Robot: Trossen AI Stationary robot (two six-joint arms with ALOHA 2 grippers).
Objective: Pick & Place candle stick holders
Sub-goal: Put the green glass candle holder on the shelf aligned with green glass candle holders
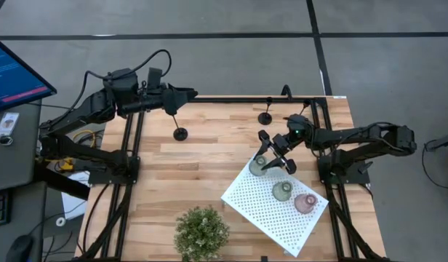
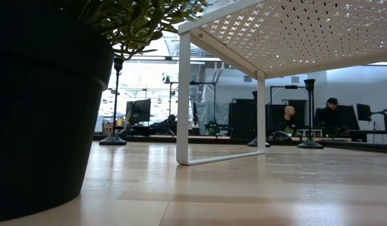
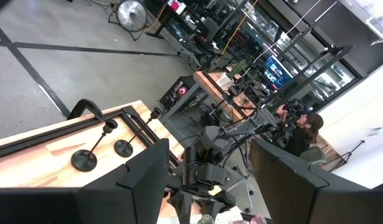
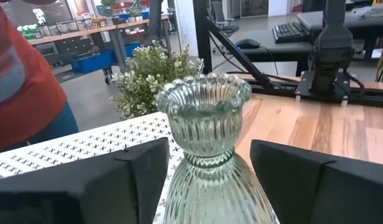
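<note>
Right gripper [image 1: 271,161], jaws parted, straddles the greenish holder [image 1: 259,166] standing on the board [image 1: 264,211], apparently just released; left gripper [image 1: 186,93] waits open over the worktop's far edge.

Room around the bench: workshop, grey floor, bright daylight at the far side.

Grey floor [image 1: 209,51] crossed by dark tape lines. Lit monitor [image 1: 13,73] on a side desk past the tabletop's left edge. Beyond the far edge: dark monitors [image 2: 141,110], seated people [image 2: 288,116], a standing fan [image 3: 130,12]. Another desk carries a keyboard [image 4: 291,31] and mouse [image 4: 247,43].
</note>
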